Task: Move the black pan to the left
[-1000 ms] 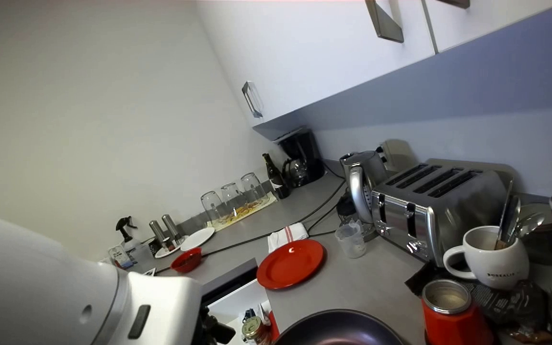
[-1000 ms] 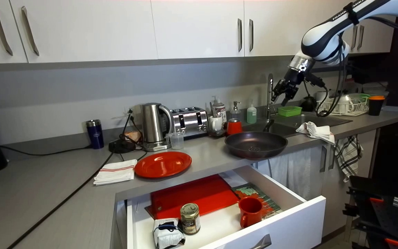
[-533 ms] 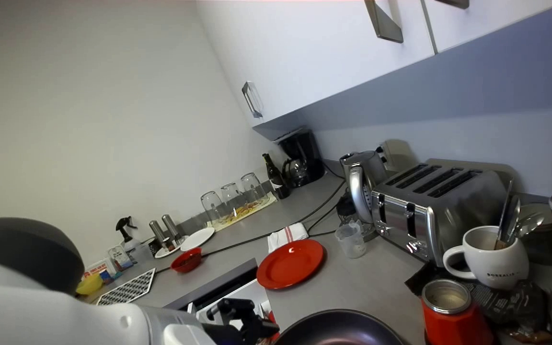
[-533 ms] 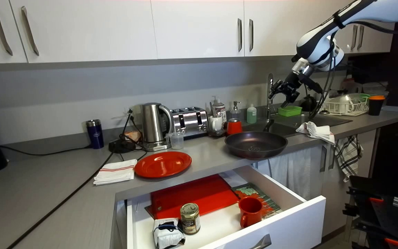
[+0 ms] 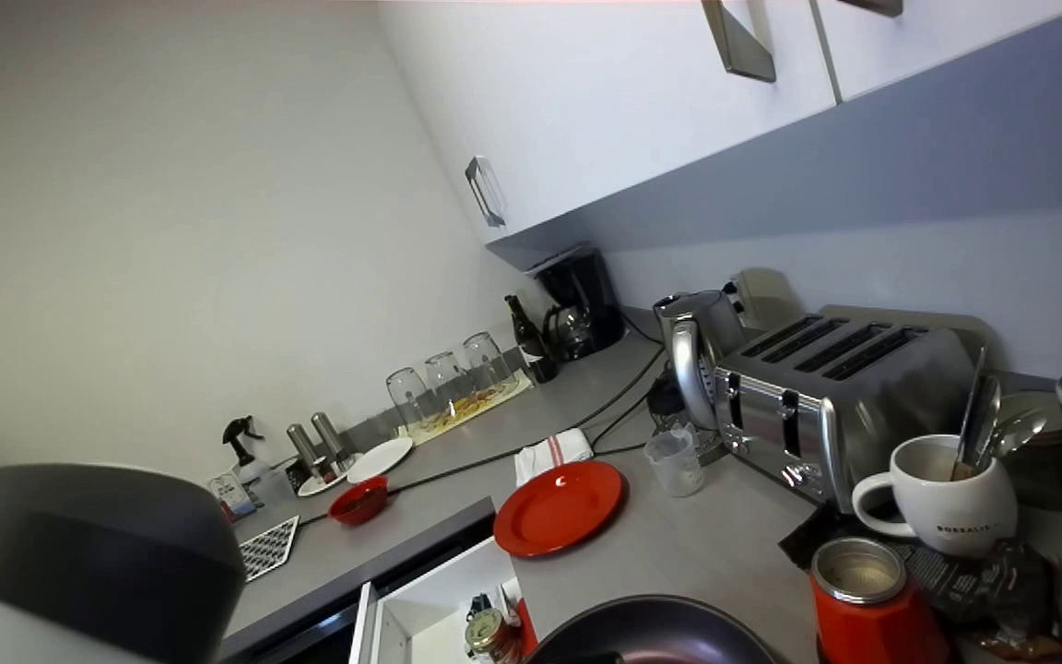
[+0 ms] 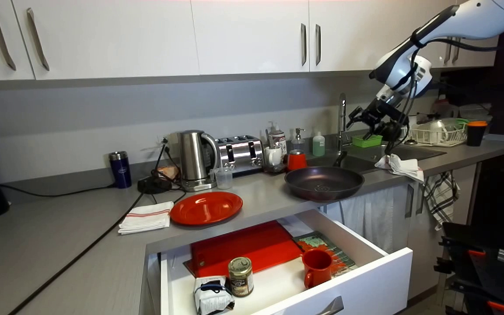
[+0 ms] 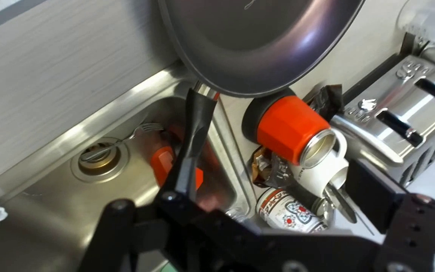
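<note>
The black pan [image 6: 324, 183] sits on the counter beside the sink, overhanging the counter's front edge. Its rim and inner wall show at the bottom of an exterior view [image 5: 655, 636] and at the top of the wrist view [image 7: 255, 64]. Its dark handle [image 7: 199, 121] points over the sink towards my gripper. My gripper [image 6: 359, 124] is open and empty above the sink, to the right of the pan and above the handle. In the wrist view its jaws [image 7: 279, 185] are wide apart; the left finger overlaps the handle's end, and I cannot tell whether they touch.
An orange pot base [image 7: 293, 126], a white mug [image 5: 941, 498] with cutlery and a toaster [image 6: 239, 153] stand behind the pan. A red plate [image 6: 207, 208] and a measuring cup [image 6: 224, 177] lie left of it. A drawer [image 6: 344, 280] stands open below. The faucet [image 6: 342, 118] rises behind the sink.
The arm has come lower and its upper links have shifted left in an exterior view. The gripper has tilted and sunk slightly. The pan has not moved.
</note>
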